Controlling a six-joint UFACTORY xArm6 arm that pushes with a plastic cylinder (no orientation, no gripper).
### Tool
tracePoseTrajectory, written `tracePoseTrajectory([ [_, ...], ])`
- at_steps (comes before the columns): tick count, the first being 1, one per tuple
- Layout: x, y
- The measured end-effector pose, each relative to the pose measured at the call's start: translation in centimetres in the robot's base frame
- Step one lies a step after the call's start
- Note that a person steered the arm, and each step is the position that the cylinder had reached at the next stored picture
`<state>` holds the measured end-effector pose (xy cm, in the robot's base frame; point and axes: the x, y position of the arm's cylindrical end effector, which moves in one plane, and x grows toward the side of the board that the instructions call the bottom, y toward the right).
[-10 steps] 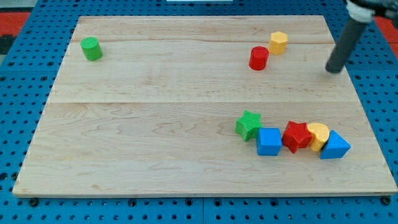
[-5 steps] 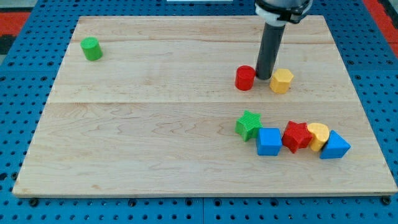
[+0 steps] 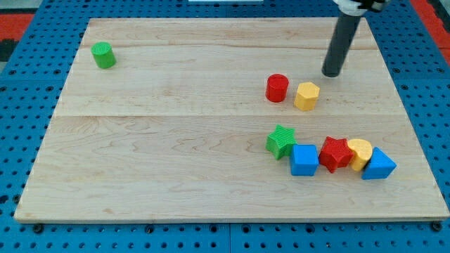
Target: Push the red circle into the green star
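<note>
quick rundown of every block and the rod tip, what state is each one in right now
my tip: on the board, touching no block, up and right of the yellow hexagon
red circle: upright, apart from the green star
yellow hexagon: just right of the red circle
green star: against the blue cube
blue cube: in the bottom row
red star: in the row
yellow block: in the row
blue triangle: row's right end
green cylinder: alone, top left

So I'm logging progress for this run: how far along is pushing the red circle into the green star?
Done: nothing final. The red circle sits above the green star with bare board between them, beside the yellow hexagon. In hand: my tip is off to the view's upper right of both, touching neither. Left: get behind the circle and push it down into the star.
</note>
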<state>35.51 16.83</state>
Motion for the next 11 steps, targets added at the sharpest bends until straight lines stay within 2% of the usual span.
tracePoseTrajectory([
  [1, 5.7, -0.3],
  [2, 6.9, -0.2],
  [3, 4.0, 0.6],
  [4, 3.6, -5.0],
  [5, 8.9, -1.8],
  [6, 8.6, -0.4],
  [7, 1.3, 3.0],
  [8, -0.6, -3.5],
  [9, 0.9, -8.5],
  [10, 7.1, -8.6],
  [11, 5.5, -8.3],
])
